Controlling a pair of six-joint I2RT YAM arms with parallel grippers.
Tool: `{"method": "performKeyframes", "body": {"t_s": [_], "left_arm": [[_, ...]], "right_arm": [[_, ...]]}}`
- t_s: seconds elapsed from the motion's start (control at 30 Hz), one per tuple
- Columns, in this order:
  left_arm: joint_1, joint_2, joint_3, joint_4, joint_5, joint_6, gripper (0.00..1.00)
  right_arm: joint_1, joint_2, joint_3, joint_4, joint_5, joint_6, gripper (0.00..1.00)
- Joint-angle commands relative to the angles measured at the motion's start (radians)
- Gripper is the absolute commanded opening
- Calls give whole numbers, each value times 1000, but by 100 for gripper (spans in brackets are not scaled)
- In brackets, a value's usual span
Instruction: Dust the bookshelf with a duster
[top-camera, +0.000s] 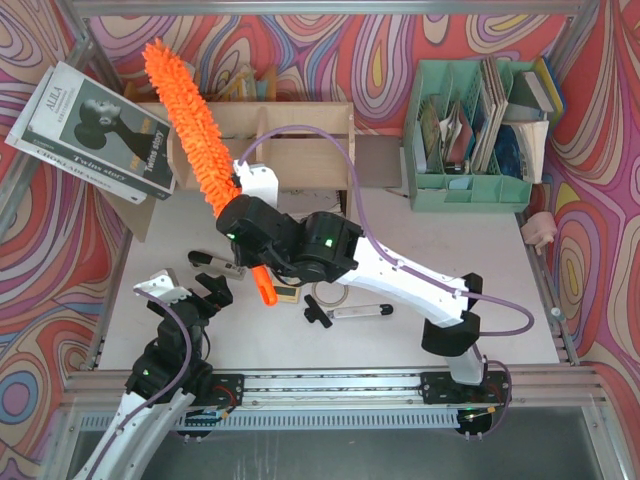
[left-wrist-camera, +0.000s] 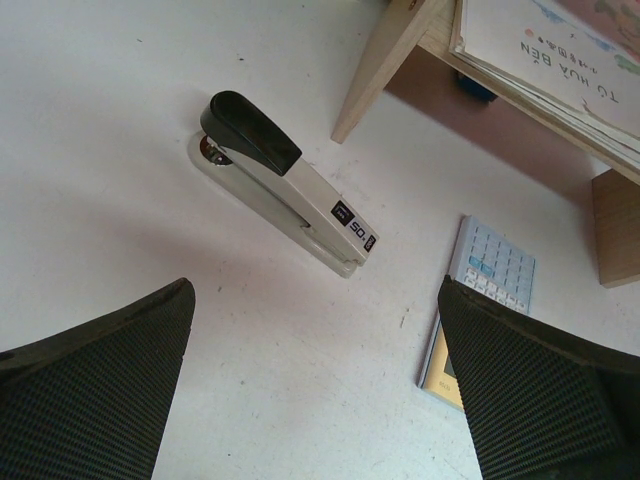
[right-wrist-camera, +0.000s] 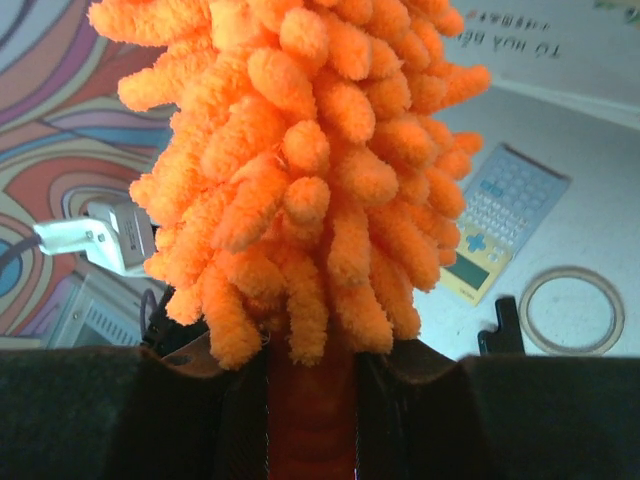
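Note:
The duster, long, fluffy and bright orange, slants up and to the back left over the left end of the plywood bookshelf. My right gripper is shut on the duster just below the fluffy head, and the slim orange handle sticks out behind it. In the right wrist view the duster head fills the middle, with my right gripper clamped on its orange stem. My left gripper hovers low over the table, open and empty; in its own view the left gripper stands wide apart.
A stapler, a calculator and a bookshelf leg lie ahead of the left gripper. A tape ring and a black-silver tool sit mid-table. Books lean at the shelf's left; a green organiser stands at the right.

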Motion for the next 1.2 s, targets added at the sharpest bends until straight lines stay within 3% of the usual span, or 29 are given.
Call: {"method": "performKeyframes", "body": {"t_s": [0.0, 0.73, 1.17], "left_arm": [[-2, 0, -19, 19, 7, 16, 98], [-2, -10, -16, 6, 6, 13, 98], [-2, -10, -14, 4, 4, 11, 98]], "right_arm": [[0, 23, 38, -23, -42, 46, 0], [9, 117, 61, -29, -89, 43, 0], [-25, -24, -98, -90, 89, 86, 0]]}}
